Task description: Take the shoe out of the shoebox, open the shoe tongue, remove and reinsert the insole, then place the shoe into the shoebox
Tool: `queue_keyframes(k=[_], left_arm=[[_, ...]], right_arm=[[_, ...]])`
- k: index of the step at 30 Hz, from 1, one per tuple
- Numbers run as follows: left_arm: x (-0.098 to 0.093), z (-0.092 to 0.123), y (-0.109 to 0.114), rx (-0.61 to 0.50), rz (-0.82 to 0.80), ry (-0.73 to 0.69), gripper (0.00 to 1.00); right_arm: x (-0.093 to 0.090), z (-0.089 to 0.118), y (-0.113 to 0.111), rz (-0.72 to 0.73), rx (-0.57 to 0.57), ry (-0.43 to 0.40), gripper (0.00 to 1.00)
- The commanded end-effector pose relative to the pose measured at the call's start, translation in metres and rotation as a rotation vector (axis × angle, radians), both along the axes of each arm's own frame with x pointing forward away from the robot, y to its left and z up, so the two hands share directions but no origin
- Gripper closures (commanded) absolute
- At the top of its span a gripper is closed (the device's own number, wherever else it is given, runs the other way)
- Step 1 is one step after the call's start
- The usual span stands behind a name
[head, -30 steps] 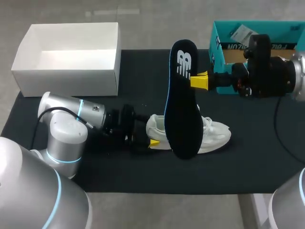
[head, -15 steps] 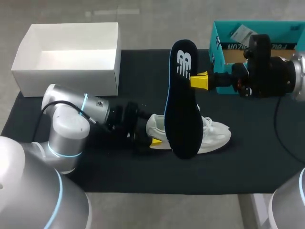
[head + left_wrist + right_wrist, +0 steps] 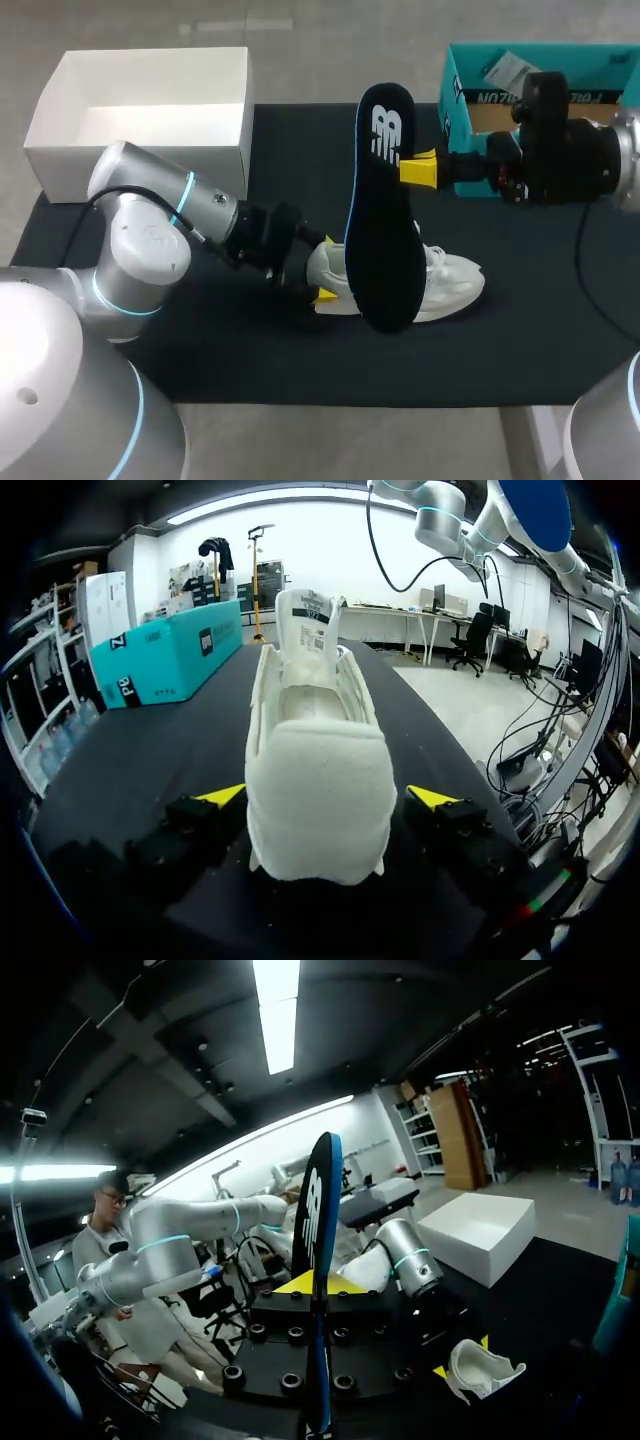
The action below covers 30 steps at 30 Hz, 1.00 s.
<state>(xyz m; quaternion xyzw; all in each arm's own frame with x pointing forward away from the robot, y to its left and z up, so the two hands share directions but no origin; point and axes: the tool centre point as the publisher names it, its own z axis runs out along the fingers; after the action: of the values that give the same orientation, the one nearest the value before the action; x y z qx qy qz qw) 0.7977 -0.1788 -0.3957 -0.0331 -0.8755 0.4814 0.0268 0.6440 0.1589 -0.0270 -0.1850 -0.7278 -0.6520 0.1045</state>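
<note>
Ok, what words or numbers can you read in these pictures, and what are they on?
Insole: a white logo near its upper end, no legible word.
Teal shoebox: black lettering on its wall, upside down and partly hidden; no whole word reads.
Shoe tongue label: print too small to read.
White tag inside the teal shoebox: too blurred.
White box: no print.

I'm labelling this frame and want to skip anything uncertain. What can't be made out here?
Middle of the shoe: head view, the upright insole covers it.
Toe of the shoe: left wrist view, the raised tongue stands in front of it.
Inside of the teal box: head view, the right arm covers it and the picture's edge cuts it off.
Far finger of the right gripper: head view, behind the insole.
</note>
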Motion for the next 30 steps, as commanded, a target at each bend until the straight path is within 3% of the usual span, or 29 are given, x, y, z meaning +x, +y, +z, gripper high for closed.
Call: queue_keyframes(k=[1, 8, 16, 30], left_arm=[[-0.001, 0.0, 0.0, 0.003, 0.001, -0.002, 0.0], [-0.001, 0.0, 0.0, 0.003, 0.001, -0.002, 0.0], [-0.003, 0.014, 0.007, 0.237, 0.044, -0.075, 0.0], [-0.004, 0.029, 0.017, 0.461, 0.076, -0.078, 0.0]], right_arm=[[0.0, -0.001, 0.001, -0.001, 0.0, 0.0, 1.0], [0.0, -0.001, 0.001, -0.001, 0.0, 0.0, 1.0], [0.0, -0.001, 0.001, -0.001, 0.0, 0.0, 1.0], [0.0, -0.001, 0.001, -0.001, 0.0, 0.0, 1.0]])
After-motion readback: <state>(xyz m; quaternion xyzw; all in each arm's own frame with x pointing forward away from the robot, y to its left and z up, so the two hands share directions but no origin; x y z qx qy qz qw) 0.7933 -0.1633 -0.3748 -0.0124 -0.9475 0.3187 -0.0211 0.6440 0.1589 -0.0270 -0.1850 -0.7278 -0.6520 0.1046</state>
